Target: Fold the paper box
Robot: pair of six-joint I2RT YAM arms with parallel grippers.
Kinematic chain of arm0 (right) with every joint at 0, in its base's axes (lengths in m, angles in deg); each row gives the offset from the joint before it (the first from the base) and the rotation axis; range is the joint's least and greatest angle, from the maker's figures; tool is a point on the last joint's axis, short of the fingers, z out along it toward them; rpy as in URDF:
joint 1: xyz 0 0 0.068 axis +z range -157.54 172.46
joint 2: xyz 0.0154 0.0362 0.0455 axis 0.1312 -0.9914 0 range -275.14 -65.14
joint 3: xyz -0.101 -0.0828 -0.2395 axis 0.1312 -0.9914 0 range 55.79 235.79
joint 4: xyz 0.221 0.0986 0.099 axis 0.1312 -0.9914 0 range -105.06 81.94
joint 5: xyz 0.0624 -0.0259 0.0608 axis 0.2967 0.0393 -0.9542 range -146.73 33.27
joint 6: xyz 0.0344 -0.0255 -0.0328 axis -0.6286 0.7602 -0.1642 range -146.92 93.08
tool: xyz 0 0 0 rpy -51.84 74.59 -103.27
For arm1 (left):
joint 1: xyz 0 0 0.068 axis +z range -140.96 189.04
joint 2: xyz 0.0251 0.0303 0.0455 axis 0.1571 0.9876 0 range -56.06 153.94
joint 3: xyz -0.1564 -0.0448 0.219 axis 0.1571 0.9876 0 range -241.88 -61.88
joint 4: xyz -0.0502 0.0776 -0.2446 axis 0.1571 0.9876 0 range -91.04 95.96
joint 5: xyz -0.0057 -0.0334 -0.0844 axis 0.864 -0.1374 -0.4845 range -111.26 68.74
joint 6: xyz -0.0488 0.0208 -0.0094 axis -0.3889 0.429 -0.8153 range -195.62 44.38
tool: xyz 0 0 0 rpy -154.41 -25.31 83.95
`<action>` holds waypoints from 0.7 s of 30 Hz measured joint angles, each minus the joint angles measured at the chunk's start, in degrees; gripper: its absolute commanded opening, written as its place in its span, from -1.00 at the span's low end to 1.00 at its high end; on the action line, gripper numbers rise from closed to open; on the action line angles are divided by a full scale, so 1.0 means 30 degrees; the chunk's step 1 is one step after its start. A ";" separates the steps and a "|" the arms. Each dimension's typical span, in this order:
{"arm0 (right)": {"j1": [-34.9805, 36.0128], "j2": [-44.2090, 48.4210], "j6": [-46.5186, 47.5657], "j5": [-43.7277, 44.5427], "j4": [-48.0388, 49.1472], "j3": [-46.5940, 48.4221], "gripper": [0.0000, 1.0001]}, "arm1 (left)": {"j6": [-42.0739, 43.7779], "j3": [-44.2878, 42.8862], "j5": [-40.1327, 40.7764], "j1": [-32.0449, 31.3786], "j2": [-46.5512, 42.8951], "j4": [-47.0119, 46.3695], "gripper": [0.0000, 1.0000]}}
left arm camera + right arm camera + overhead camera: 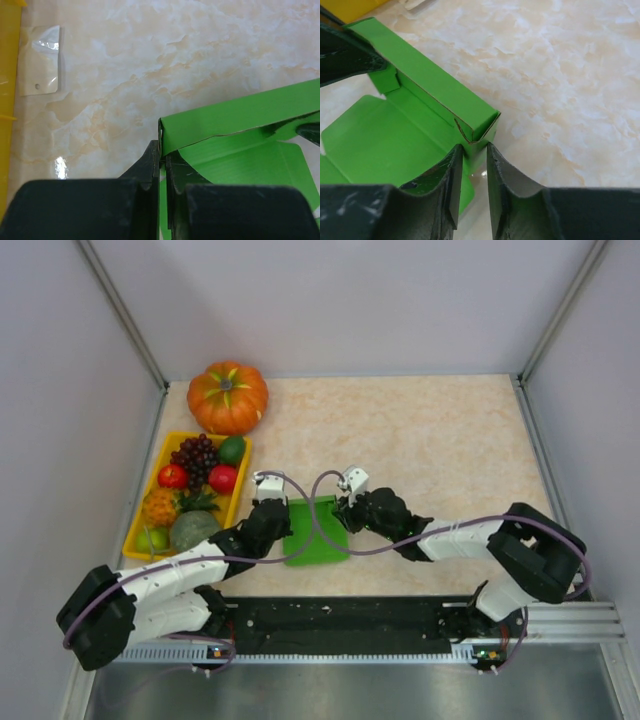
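A: Place of the paper box [318, 530]?
B: We see it half-folded on the table [450, 440], between both arms.
A: Pincers?
B: Our left gripper [162, 152] pinches its wall; the right gripper [474, 150] stands narrow around a corner.

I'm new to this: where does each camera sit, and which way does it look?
Top external: above and behind the arms, looking down on the table; both arms show.
Left wrist: on the left arm, looking along the left gripper, shut on a corner of the paper box.
Right wrist: on the right arm, looking past the right gripper at another corner.
Shared: all three show the box.
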 measured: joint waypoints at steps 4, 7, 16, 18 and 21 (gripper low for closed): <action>0.1064 -0.1457 0.0182 0.3330 -0.0539 0.1348 -0.89 | -0.0357 -0.0175 0.1195 -0.0466 0.0095 0.0663 -1.00; 0.1705 -0.2448 -0.0051 0.6003 -0.0845 0.2288 -0.89 | -0.0962 -0.0546 0.2266 -0.1158 0.0379 0.1297 -1.00; 0.2448 -0.4546 -0.0736 1.0098 0.0211 0.3628 -1.00 | -0.2820 -0.1020 0.3453 -0.2098 0.0627 0.2062 -1.00; 0.2630 -0.4998 -0.0729 1.0637 0.0634 0.3767 -1.00 | -0.3031 -0.1020 0.3555 -0.2127 0.0627 0.2229 -1.00; 0.3060 -0.5705 -0.0729 1.1679 0.1115 0.4087 -1.00 | -0.3308 -0.1020 0.3723 -0.2142 0.0627 0.2441 -1.00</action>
